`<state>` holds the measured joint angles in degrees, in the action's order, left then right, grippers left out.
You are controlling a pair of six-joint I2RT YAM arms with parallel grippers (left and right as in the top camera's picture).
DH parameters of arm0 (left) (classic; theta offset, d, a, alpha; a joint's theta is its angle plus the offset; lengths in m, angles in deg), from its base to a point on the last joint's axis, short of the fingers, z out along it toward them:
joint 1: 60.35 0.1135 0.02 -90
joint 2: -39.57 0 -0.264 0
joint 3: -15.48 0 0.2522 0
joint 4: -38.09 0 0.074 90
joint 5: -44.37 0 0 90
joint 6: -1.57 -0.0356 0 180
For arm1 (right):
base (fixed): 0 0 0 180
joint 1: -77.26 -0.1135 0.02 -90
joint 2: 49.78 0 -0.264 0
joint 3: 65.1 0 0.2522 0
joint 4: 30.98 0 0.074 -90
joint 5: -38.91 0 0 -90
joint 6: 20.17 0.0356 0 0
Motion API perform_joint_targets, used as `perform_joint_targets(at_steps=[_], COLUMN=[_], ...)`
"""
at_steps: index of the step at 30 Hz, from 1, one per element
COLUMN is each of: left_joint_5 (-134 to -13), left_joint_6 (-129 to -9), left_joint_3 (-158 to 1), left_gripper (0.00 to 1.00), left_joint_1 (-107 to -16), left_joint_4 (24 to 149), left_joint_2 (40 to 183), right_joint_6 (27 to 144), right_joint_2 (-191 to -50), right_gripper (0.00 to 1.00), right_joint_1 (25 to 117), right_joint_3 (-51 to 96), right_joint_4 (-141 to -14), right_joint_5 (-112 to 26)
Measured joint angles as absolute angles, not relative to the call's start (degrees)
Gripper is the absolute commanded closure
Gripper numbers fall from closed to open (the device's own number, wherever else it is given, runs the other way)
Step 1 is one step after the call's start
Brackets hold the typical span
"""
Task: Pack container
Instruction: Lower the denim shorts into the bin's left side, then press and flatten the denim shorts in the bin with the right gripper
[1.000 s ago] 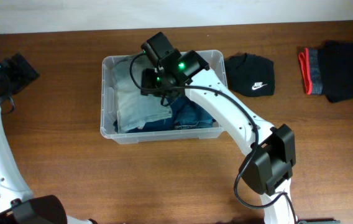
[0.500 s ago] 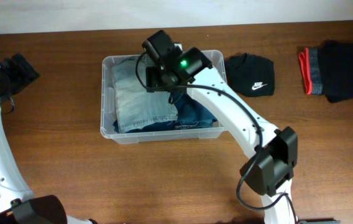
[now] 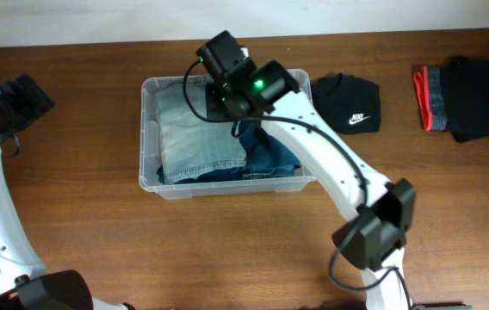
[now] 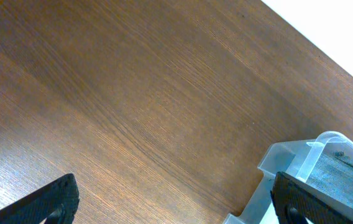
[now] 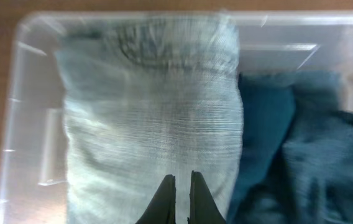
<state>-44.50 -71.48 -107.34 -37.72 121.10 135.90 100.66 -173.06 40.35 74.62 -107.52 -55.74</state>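
The container [image 3: 151, 176] is a clear plastic bin at the middle of the table. Folded light-blue jeans [image 3: 197, 133] fill its left half and darker blue jeans [image 3: 270, 155] lie in its right half. My right gripper [image 3: 225, 102] hovers above the back of the bin. In the right wrist view its fingers [image 5: 181, 180] are shut with nothing between them, above the light jeans [image 5: 151, 112] and left of the dark jeans [image 5: 301, 137]. My left gripper [image 3: 29, 95] stays at the far left, wide open [image 4: 176, 199] over bare wood, with a container corner [image 4: 301, 155] beside one finger.
A black folded garment with a white logo [image 3: 348, 103] lies just right of the bin. A black garment with a red and grey band [image 3: 464, 86] sits at the back right. The right arm's elbow [image 3: 374, 228] stands over the front right of the table.
The right gripper's jaws have shut, empty, and the wrist has drawn back toward the bin's far rim. The light jeans now lie flat in the bin. The left arm has not moved.
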Motion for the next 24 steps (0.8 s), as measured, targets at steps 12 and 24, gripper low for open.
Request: perform_joint_targets(at_steps=[12, 24], left_joint_5=[-44.5, -44.5], left_joint_6=[-71.5, -71.5], left_joint_3=[-107.3, -107.3], left_gripper=[0.01, 0.01], left_joint_1=[-37.7, -37.7], left_joint_4=[121.1, 121.1], left_joint_2=[135.9, 135.9], right_joint_6=[100.2, 99.7], right_joint_2=[-183.6, -183.5], right_gripper=[0.96, 0.96], right_joint_1=[40.4, 37.9], right_joint_3=[75.2, 79.8], right_joint_4=[-107.1, -109.7], right_joint_5=[-47.0, -46.0])
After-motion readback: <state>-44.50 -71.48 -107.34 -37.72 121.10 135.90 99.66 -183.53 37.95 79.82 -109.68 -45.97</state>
